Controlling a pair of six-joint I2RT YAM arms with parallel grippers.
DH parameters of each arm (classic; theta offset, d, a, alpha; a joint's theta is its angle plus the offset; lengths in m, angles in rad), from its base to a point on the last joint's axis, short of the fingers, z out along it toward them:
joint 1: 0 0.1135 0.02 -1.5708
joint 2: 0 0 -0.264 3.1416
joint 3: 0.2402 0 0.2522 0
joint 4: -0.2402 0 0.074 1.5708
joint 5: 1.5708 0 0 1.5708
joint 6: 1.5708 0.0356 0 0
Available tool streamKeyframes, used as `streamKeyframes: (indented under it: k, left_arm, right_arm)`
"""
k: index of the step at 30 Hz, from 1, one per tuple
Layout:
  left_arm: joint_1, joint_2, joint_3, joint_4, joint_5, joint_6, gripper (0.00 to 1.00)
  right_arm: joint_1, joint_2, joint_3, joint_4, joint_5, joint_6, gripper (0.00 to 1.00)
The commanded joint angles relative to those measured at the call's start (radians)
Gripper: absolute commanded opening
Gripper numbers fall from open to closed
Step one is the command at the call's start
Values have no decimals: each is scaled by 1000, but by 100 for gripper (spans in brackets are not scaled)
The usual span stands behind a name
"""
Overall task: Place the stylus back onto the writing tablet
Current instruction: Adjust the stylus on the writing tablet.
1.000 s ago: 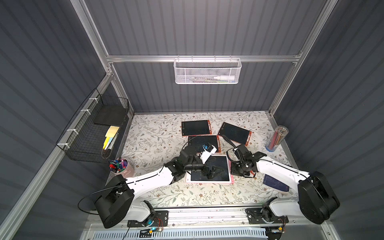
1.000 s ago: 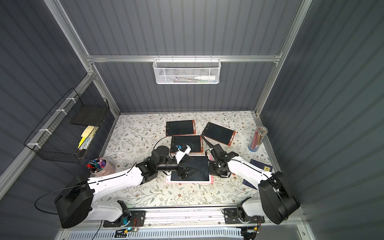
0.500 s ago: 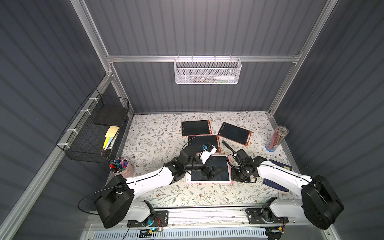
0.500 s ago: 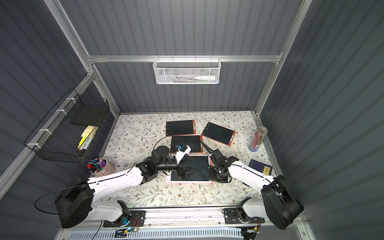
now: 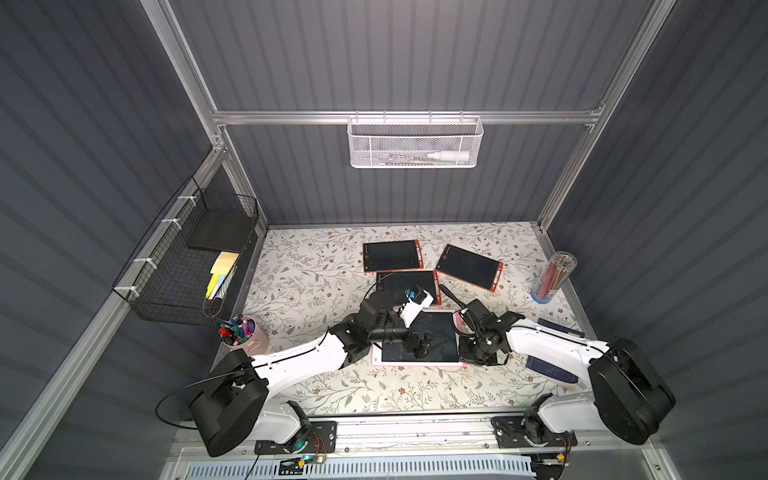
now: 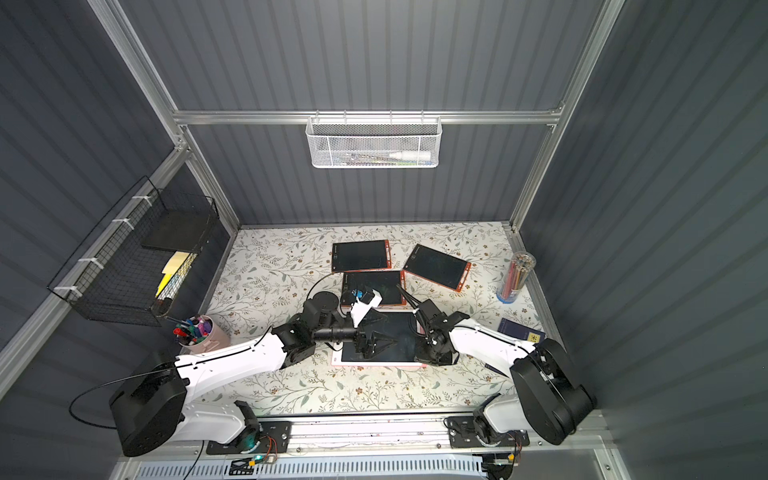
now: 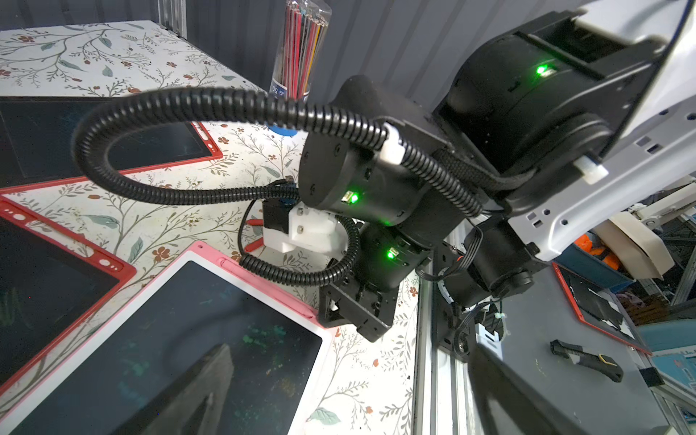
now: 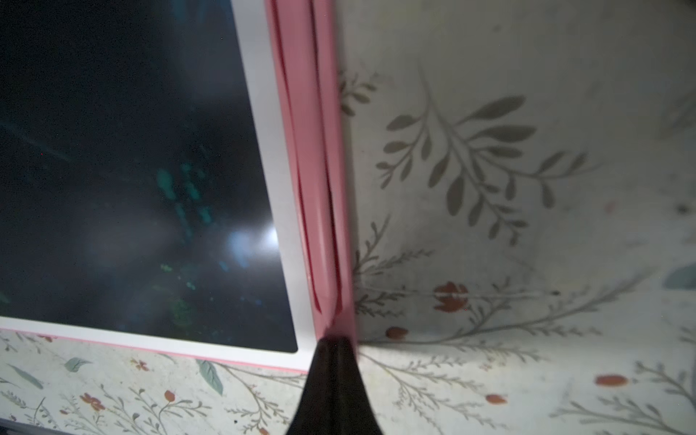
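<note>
**Top views.** The pink-framed writing tablet (image 5: 419, 365) lies flat on the floral tablecloth (image 5: 316, 286), with three red-framed tablets (image 5: 390, 255) on its far side. The left gripper (image 5: 434, 340) hangs over the tablet's dark screen with its jaws spread wide and empty. It is probably posted there to steady the tablet should it slide. The right gripper (image 5: 468, 356) points down at the tablet edge nearest the right arm, and from this height its jaws are too small to read. Both top views agree, with the left gripper (image 6: 384, 337) over the screen and the right gripper (image 6: 428, 353) at that edge. **Left wrist view.** Looking across the screen, the right gripper (image 7: 357, 314) stands nose-down against the tablet's pink edge, its fingertips hidden behind its own body. **Right wrist view.** The stylus (image 8: 320, 180), pink like the frame, lies lengthwise in the groove along the tablet's pink edge, just beside the white border. A thin dark gap shows along one side of it. The right gripper (image 8: 333, 348) is clenched, with nothing visible between its tips, which touch the stylus's near end. The closed tips likely serve as a blunt pusher to seat the stylus fully. On this evidence, placement appears almost finished.
</note>
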State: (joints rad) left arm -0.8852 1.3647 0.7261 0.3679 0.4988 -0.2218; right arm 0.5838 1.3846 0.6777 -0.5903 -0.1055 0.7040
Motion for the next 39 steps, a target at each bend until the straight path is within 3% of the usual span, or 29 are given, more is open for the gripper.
streamKeyframes:
  k: [1,18,28,39]
  left_arm:
    - [-6,1,-9,19,9,2,99]
    - [-5,0,-8,19,11,2,99]
    - [-5,-7,-9,20,14,2,99]
    - [-6,-30,-13,22,3,1,99]
  right_arm:
    - [5,27,24,-3,51,16,0]
    - [3,80,53,8,62,-8,0]
    - [-10,-37,116,-77,88,-67,0]
    - [-80,52,208,-92,132,-113,0]
